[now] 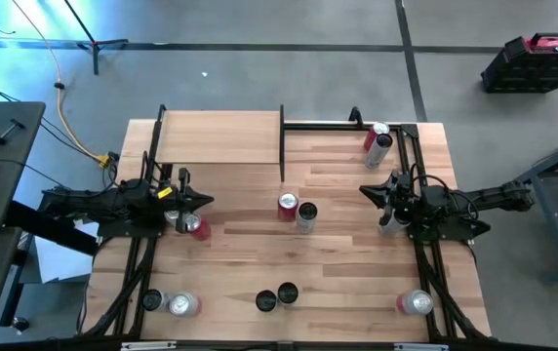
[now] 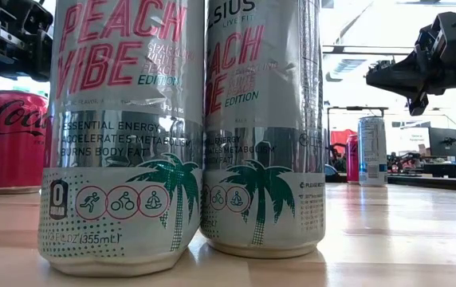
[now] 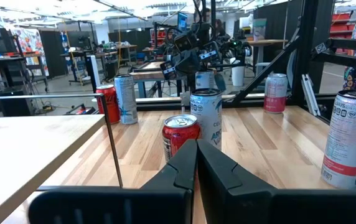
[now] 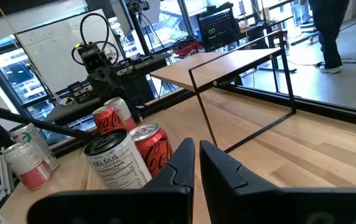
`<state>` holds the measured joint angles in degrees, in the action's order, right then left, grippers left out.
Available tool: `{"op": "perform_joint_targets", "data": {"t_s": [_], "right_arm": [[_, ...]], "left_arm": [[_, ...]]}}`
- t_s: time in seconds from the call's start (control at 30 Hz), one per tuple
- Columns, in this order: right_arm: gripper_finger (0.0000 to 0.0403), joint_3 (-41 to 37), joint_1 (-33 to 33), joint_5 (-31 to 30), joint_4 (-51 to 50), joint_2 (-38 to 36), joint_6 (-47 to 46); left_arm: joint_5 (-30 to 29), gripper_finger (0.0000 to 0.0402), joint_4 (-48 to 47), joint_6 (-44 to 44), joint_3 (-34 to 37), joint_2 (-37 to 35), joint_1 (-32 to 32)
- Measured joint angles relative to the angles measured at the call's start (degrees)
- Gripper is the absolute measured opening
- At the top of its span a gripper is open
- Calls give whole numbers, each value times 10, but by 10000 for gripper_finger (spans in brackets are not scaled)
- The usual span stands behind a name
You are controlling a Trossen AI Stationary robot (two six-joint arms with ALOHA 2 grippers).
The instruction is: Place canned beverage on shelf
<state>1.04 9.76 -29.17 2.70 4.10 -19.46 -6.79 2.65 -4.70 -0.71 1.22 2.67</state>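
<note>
The shelf (image 1: 219, 136), a light-wood board on thin black posts, stands at the table's far left; it also shows in the left wrist view (image 3: 35, 143) and the right wrist view (image 4: 228, 62). A red can (image 1: 287, 207) and a silver can (image 1: 305, 216) stand upright side by side at the table's middle. My left gripper (image 1: 206, 202) is shut and level at the left edge, pointing toward them with nothing between its fingers (image 3: 184, 163). My right gripper (image 1: 363, 190) is shut at the right edge, also pointing toward the middle (image 4: 196, 149).
Another red can (image 1: 196, 226) stands just beside my left gripper. Two cans (image 1: 378, 142) stand at the far right corner. Several more cans stand along the near edge (image 1: 181, 304) (image 1: 277, 296) (image 1: 416, 303); two of them fill the low view (image 2: 120, 135).
</note>
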Motion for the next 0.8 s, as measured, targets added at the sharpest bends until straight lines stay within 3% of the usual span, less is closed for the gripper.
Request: {"op": "perform_joint_targets", "data": {"t_s": [0.8], "right_arm": [[11,0,0,0,0,0,0]], "left_arm": [[0,5,16,15,0,0,0]]}}
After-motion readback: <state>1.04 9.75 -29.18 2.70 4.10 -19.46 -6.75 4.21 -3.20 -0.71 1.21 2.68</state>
